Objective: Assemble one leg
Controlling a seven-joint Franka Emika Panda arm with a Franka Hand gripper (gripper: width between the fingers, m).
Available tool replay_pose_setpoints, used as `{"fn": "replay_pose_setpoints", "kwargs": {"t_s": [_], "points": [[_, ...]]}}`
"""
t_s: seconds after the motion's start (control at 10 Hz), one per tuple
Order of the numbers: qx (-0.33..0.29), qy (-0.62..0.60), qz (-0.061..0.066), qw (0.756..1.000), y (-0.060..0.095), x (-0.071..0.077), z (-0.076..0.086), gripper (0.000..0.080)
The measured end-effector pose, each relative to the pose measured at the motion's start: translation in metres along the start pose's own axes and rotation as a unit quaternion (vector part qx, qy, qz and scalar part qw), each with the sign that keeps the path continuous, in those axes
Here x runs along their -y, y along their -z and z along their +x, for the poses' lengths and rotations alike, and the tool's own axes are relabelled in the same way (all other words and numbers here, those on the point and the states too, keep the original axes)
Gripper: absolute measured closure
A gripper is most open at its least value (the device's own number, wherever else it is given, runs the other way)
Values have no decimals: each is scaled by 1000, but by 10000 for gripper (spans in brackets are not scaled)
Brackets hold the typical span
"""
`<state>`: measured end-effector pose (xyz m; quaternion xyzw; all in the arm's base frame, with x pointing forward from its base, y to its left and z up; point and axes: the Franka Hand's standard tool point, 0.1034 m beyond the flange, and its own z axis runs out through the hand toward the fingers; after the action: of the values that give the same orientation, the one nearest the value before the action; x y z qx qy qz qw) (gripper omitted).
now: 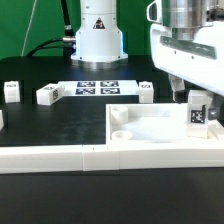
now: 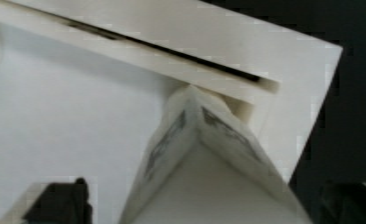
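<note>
White plastic leg, chunky block, stands upright at the flat panel's corner on the exterior view's right, tag face toward camera, long axis vertical. I see the gripper spread wide, holding nothing, fingers flanking the leg.

Five legs show on the desk, with one white panel and one marker board.

The small chunky white plastic leg, tag-faced, stands upright on the large white panel's corner.
</note>
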<state>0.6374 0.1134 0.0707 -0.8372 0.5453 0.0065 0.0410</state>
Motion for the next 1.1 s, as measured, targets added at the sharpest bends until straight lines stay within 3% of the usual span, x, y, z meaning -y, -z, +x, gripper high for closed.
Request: {"fn": "replay_pose_setpoints", "kwargs": {"t_s": [0.3,0.5,0.7,1.0,1.1], "points": [[-2,155,-3,988,-1,0,-2,150],[-8,266,-10,964,-2,0,-6,150],[-11,354,-9,935,-2,2,-7,150],[-13,386,-8,922,-2,2,-6,163],[-13,386,-8,922,-2,2,-5,332]]}}
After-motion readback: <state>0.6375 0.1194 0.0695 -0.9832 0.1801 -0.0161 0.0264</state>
